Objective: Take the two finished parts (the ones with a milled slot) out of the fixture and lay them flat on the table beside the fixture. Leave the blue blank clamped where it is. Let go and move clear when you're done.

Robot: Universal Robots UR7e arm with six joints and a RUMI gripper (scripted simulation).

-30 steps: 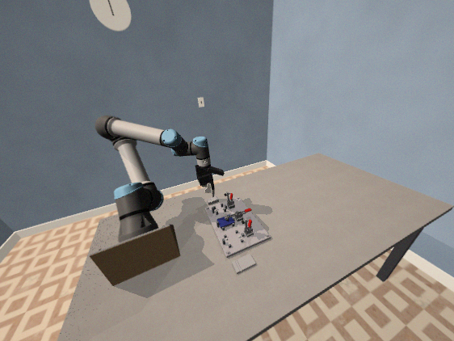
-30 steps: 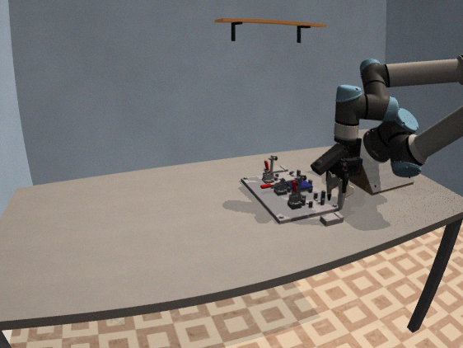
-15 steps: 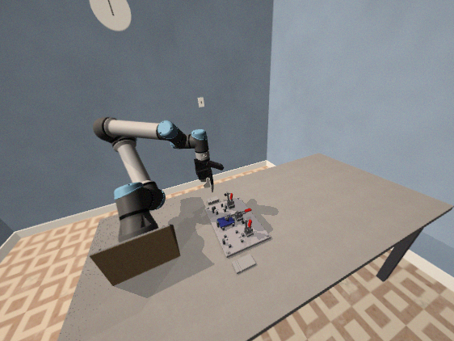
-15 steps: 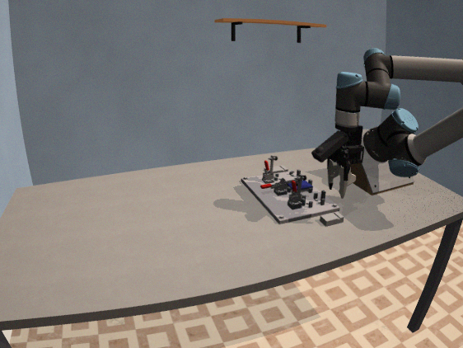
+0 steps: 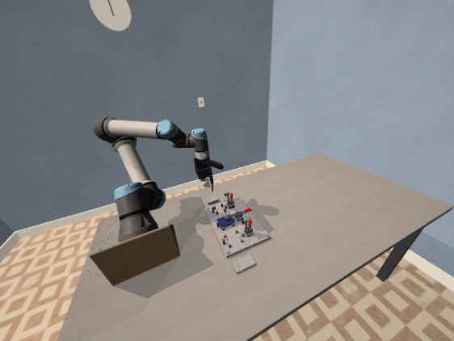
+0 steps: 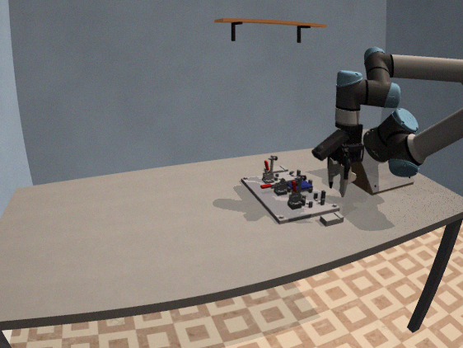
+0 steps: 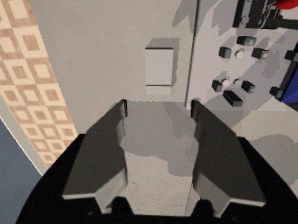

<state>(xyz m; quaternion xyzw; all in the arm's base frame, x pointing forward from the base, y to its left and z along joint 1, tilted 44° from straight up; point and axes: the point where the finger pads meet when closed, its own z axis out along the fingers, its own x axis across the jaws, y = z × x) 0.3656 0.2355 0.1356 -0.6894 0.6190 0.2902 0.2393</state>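
Showing both finished parts out of the fixture [image 5: 241, 247] [image 6: 269, 204] [image 7: 206, 65] and set down on the desk [image 5: 323, 210] [image 6: 144, 231] [image 7: 100, 55], one beyond each end of its plate. The first finished part [image 5: 212, 201] [image 6: 331, 218] [image 7: 159, 67], nearest the end effector [image 5: 209, 187] [image 6: 337, 190] [image 7: 158, 101], appears flat and just beside the plate edge, with a gap seen in the wrist view. The second finished part [image 5: 244, 263] [image 6: 282, 169] lies at the opposite end, likewise apart from the plate. The blue blank [image 5: 225, 221] [image 6: 303, 185] [image 7: 292, 89] occupies the middle station, its clamp lever laid over; the two outer levers stand up. Unloading is judged complete, with only the final clearing of the arm left to finish.

Pose: the arm reaches out from its pedestal, the wrist bent so that the end effector points down, raised above the desk near the first part. The fingers are parted to somewhat under half of their range, with nothing held between them. The wrist view places that part ahead of the fingertips and apart from them.

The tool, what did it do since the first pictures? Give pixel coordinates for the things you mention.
The tool [image 5: 210, 187] [image 6: 337, 191] [image 7: 158, 101] went up a little, away from the table [image 5: 323, 194] [image 6: 144, 231] [image 7: 100, 70]. It holds nothing. The blue blank [image 5: 225, 222] [image 6: 301, 185] [image 7: 293, 86] and the two gray parts [image 5: 244, 264] [image 6: 330, 220] [image 7: 159, 67] stayed put.
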